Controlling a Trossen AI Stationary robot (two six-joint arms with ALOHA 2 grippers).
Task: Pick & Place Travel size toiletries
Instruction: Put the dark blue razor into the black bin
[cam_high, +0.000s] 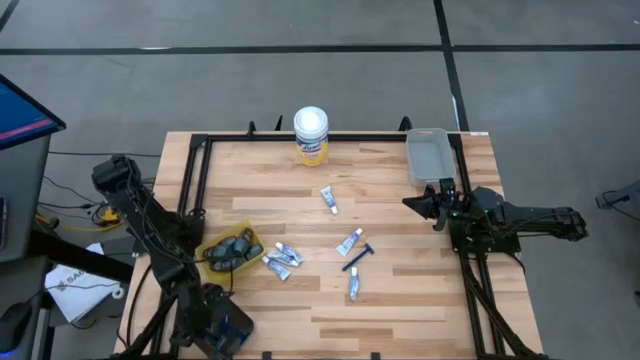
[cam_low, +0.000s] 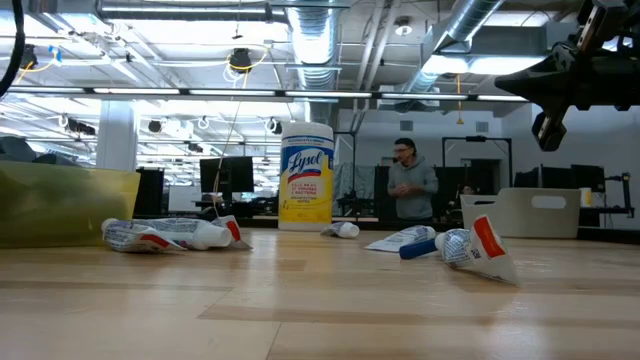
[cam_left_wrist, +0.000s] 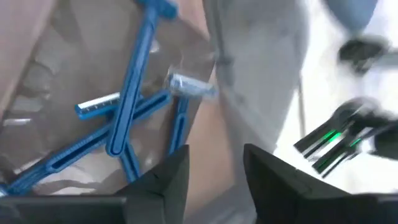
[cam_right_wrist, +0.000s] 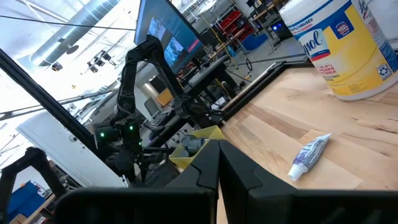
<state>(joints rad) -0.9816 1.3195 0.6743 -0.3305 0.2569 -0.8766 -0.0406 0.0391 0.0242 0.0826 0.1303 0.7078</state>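
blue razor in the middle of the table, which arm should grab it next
Probably right. The right gripper hovers over the table's right side, closer to the blue razor. The left gripper is off the table's front-left corner, over a box of razors.

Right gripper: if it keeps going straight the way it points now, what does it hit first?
Probably the small white tube on the table, short of the yellow bin. The right gripper points left across the table, fingers shut. It hangs above the surface, so it may pass over; depth is unclear.
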